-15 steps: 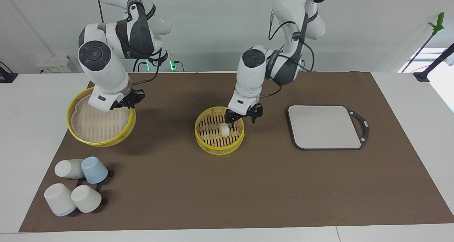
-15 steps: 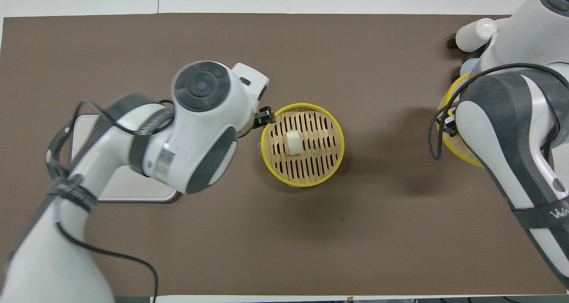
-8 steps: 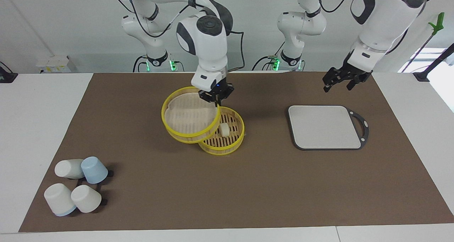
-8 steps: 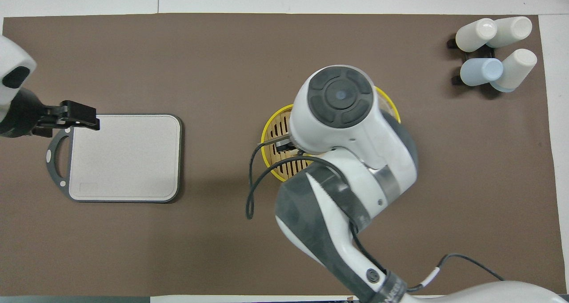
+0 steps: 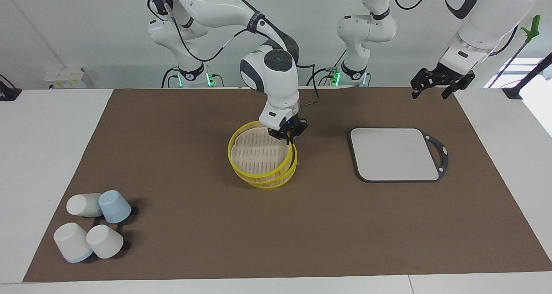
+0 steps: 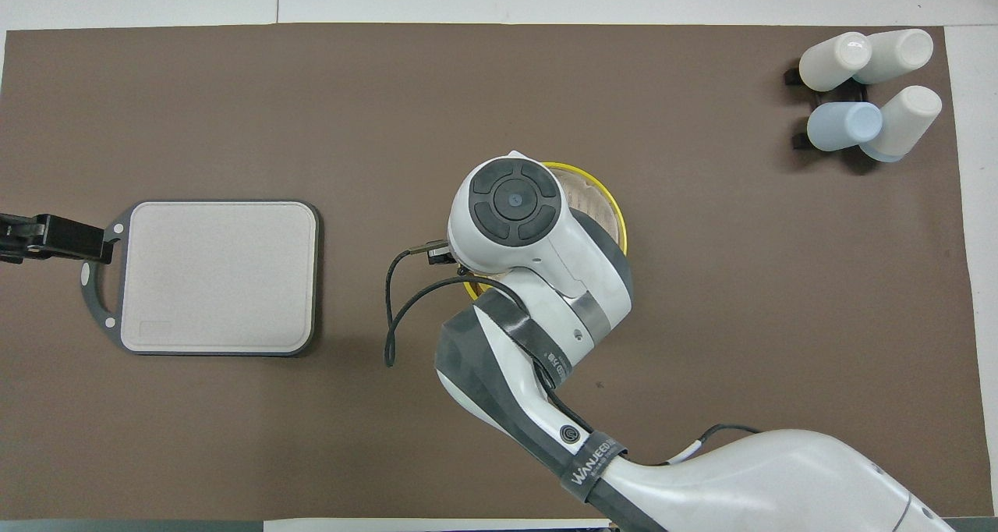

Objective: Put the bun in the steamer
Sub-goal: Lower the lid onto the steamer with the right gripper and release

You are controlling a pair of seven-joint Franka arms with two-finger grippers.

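The steamer stands at the middle of the brown mat. My right gripper is shut on the rim of its yellow-rimmed top tier, at the edge nearer to the left arm's end. That tier rests tilted on the base and covers it. The bun is hidden under it. In the overhead view only part of the steamer's rim shows past my right arm. My left gripper is open and empty in the air, over the mat's edge at the left arm's end, and it also shows in the overhead view.
A grey square board with a dark handle lies toward the left arm's end; it also shows in the overhead view. Several upturned white and blue cups stand at the right arm's end, farther from the robots.
My right gripper has carried the top tier sideways onto the steamer base, covering the bun. My left gripper has drawn back toward its own end of the table.
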